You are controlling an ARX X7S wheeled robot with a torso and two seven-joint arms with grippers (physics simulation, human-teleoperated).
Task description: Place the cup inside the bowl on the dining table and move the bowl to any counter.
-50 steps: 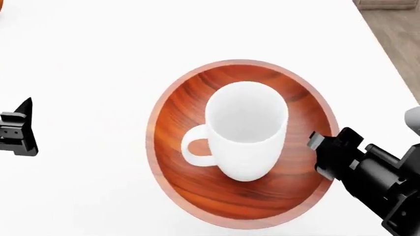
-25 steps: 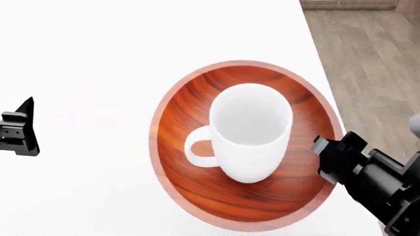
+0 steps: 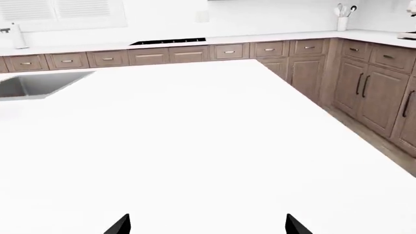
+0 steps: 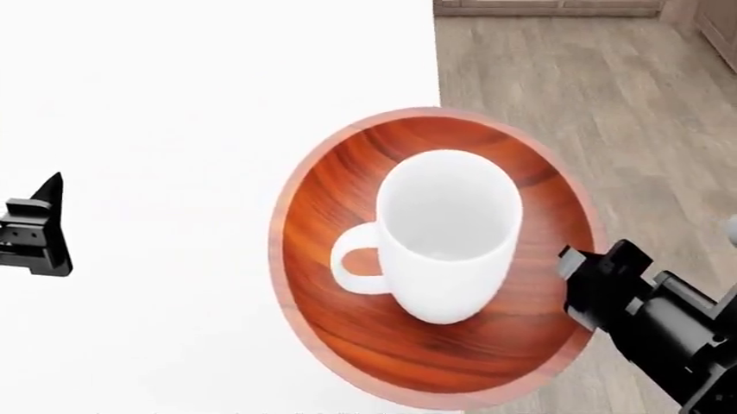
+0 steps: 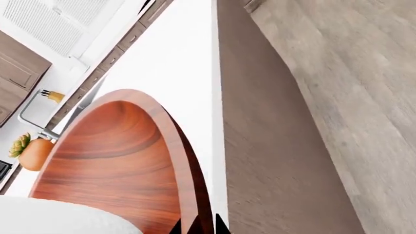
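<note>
1. You are carrying the bowl (image 4: 432, 259) at the centre of the head view, with the cup (image 4: 444, 233) standing upright inside it, handle toward the frame's left. More than half of the bowl is now hanging past the white dining table (image 4: 207, 103) edge, over wood floor (image 4: 599, 103) at the upper right.

2. The right gripper (image 4: 576, 285), at the lower right, is pinching the bowl's rim; in the right wrist view its black tips are straddling that thin rim edge.

3. The left gripper (image 4: 34, 233), at the left edge, is hanging apart from everything; in its wrist view the two tips are standing spread wide over bare white surface.

4. Handling, as I judge it: the wood is stiff and fairly light, but the ceramic cup is loose, top-heavy and breakable, and a one-sided rim hold is inviting tilt. Keep the bowl level.

5. Against a second ago, the table edge is sliding leftward under the bowl, which then lay wholly over white; the cup is keeping its place.
</note>
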